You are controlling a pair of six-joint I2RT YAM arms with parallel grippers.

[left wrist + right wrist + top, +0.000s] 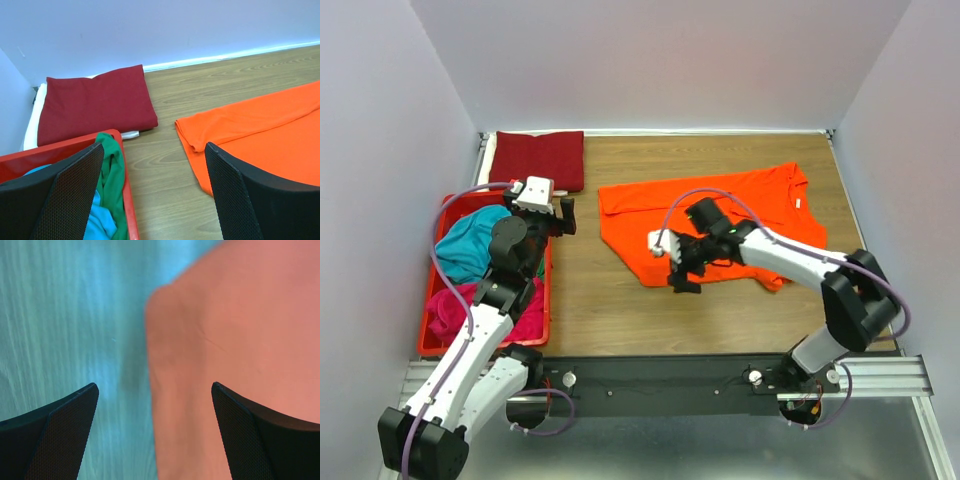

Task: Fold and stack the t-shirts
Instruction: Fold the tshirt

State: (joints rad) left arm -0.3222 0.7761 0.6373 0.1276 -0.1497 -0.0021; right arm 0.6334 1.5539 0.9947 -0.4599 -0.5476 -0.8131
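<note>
A bright orange t-shirt [720, 215] lies spread on the wooden table at centre right. My right gripper [684, 280] is open and empty, low over its near-left edge. In the right wrist view the orange cloth's edge [235, 350] runs between the fingers [65, 430]. A dark red t-shirt [540, 160] lies folded at the back left. Teal [470, 245] and magenta [450, 305] tees lie crumpled in the crate. A green tee [112, 175] hangs at the crate's corner. My left gripper [563, 215] is open and empty above the crate's right rim, facing the dark red tee [95, 105].
The red plastic crate [485, 345] stands at the left edge of the table. A white cloth [131, 134] sticks out under the dark red tee. Grey walls close the table on three sides. Bare wood [590, 290] lies between the crate and the orange shirt.
</note>
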